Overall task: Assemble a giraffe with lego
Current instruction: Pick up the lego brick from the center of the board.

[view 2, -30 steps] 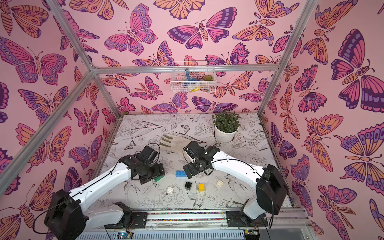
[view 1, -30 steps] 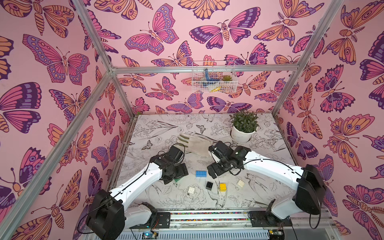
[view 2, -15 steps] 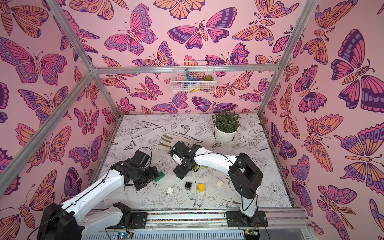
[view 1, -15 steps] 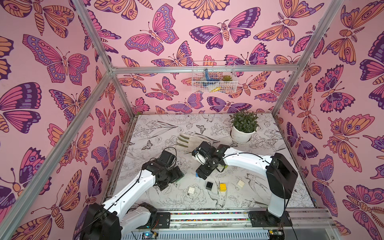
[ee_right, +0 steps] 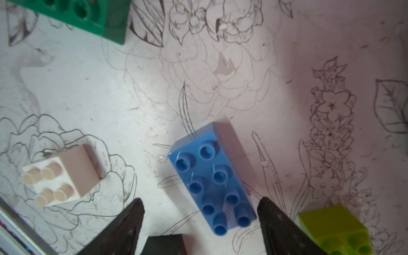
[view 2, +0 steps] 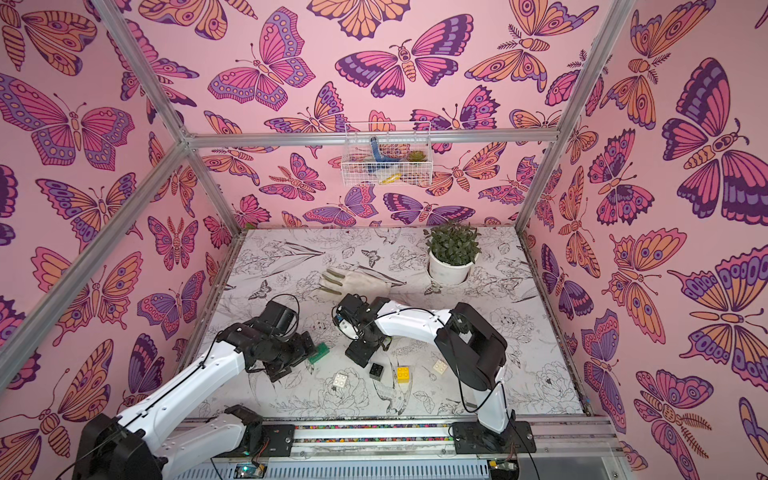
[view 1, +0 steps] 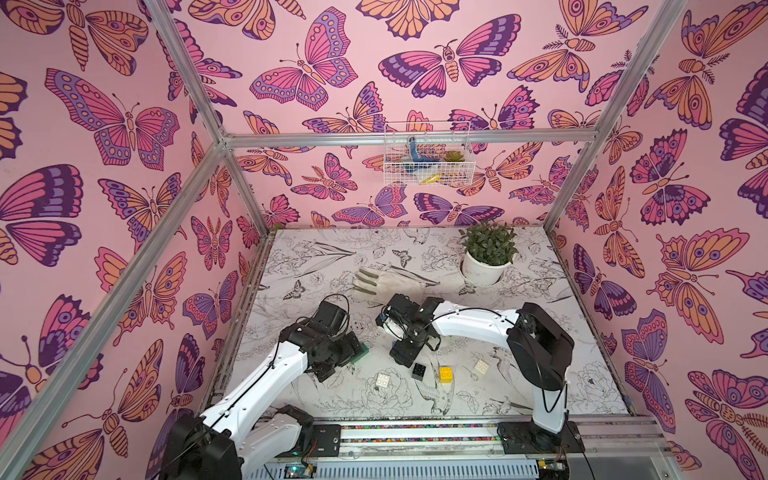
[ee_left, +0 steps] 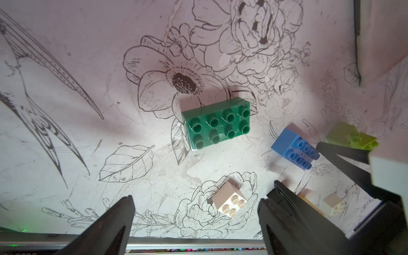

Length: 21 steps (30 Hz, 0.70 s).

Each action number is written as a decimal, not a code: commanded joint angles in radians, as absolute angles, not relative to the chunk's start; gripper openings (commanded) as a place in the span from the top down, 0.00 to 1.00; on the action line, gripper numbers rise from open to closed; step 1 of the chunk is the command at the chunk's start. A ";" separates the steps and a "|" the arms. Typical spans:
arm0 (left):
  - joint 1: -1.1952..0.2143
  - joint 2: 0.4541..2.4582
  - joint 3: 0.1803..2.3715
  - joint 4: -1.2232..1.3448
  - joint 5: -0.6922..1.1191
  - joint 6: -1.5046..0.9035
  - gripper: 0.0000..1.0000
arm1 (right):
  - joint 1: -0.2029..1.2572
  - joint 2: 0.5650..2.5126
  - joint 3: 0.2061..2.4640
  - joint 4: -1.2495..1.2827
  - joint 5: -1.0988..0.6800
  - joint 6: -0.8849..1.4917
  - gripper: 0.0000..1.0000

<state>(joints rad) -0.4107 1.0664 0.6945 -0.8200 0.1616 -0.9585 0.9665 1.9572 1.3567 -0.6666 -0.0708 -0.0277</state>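
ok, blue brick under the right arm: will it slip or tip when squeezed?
Probably stiff: the blue brick looks like hard moulded plastic. Its smooth sides may slip. Lying flat, studs up, it seems unlikely to tip or roll.

Pink butterfly walls (view 1: 104,257), aluminium frame (view 1: 311,140), floral-print tabletop (view 1: 332,257), wire basket (view 1: 428,179)

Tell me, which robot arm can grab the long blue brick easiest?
Probably the right arm: its open jaws sit either side of the long blue studded plastic brick. The left arm hovers by the long dark green studded plastic brick, farther away.
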 commanded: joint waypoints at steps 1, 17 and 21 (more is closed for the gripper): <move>-0.398 1.044 0.669 -0.860 0.165 -0.945 0.07 | 0.969 1.984 1.402 -0.647 -0.040 -0.043 0.23; -0.385 1.041 0.666 -0.858 0.190 -0.922 0.07 | 0.969 1.970 1.337 -0.651 -0.032 -0.071 0.45; -0.385 1.062 0.679 -0.857 0.193 -0.905 0.07 | 0.969 1.946 1.302 -0.626 -0.024 -0.075 0.60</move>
<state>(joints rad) -0.3912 1.0477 0.6636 -0.8383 0.1856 -0.9348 0.9665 1.9697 1.3220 -0.6281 -0.0376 -0.0635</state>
